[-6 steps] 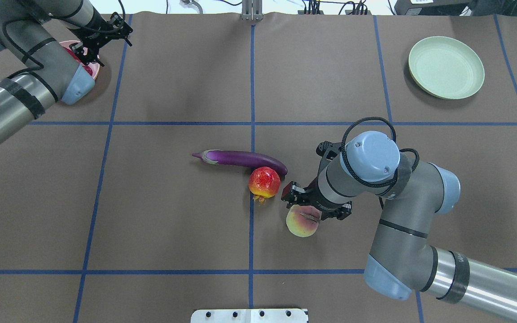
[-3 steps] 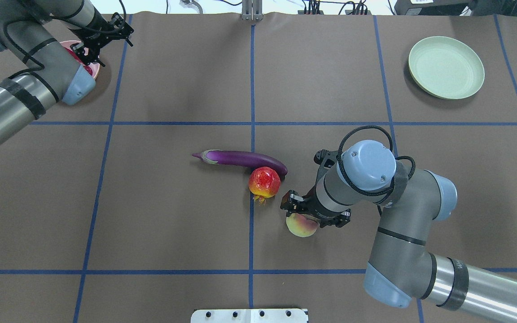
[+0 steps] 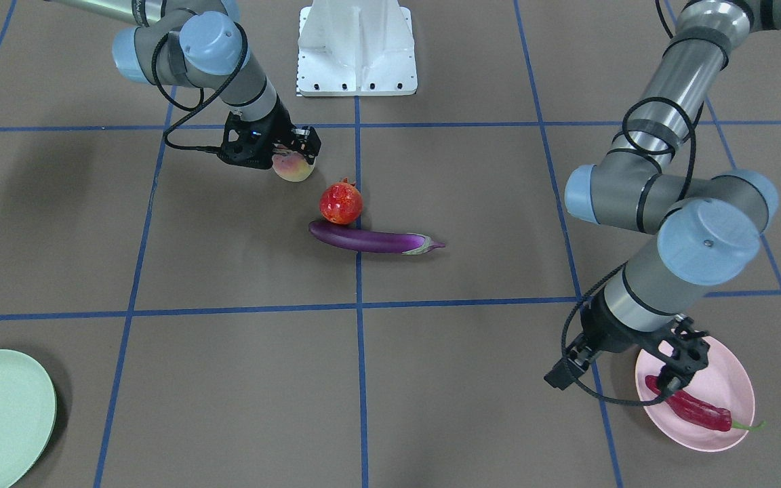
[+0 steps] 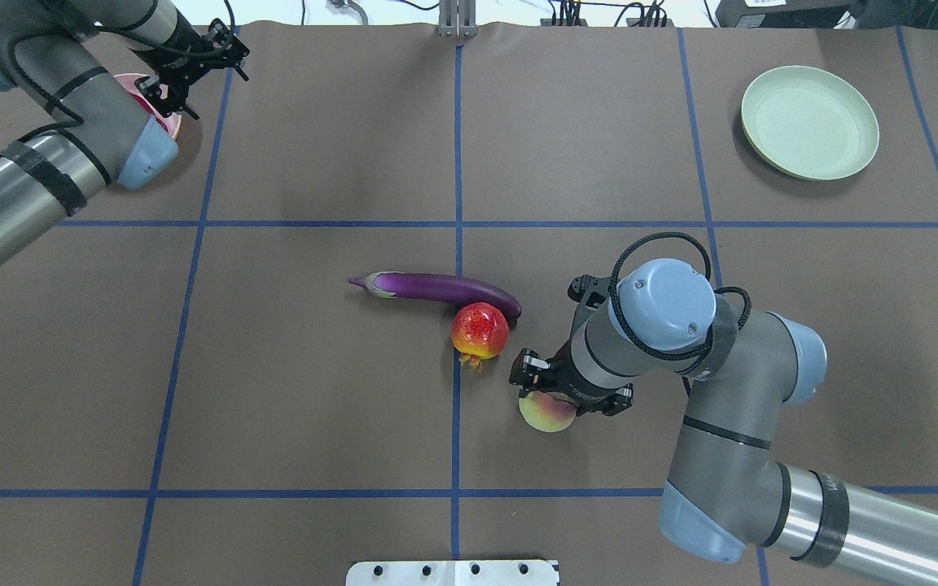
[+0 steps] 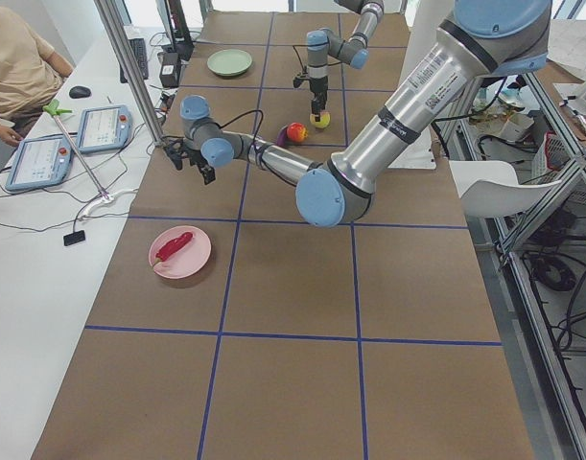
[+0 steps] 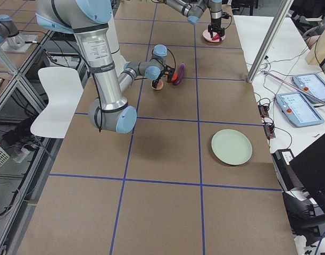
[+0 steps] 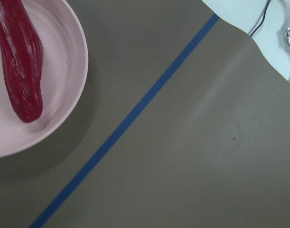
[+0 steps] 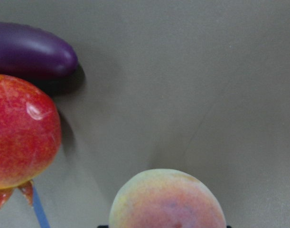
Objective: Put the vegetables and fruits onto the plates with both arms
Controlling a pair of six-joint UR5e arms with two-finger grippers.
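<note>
The yellow-pink peach (image 4: 545,415) lies on the table right of centre. My right gripper (image 4: 552,396) is low over it, with its jaws closed on it; the peach (image 8: 168,199) fills the bottom of the right wrist view. The red pomegranate (image 4: 479,330) touches the purple eggplant (image 4: 436,288) just to the left. The dark-red chili pepper (image 3: 692,409) lies on the pink plate (image 3: 729,386). My left gripper (image 3: 678,371) hangs open and empty just above that plate's edge. The mint green plate (image 4: 809,122) is empty at the far right.
The white base block (image 4: 453,572) sits at the near table edge. Blue tape lines (image 4: 457,163) divide the brown table cover. Monitors, tablets and cables line the far edge, where a seated person (image 5: 14,67) shows in the exterior left view.
My right gripper has closed on the peach. My left gripper has shifted slightly off the pink plate, towards the right.
</note>
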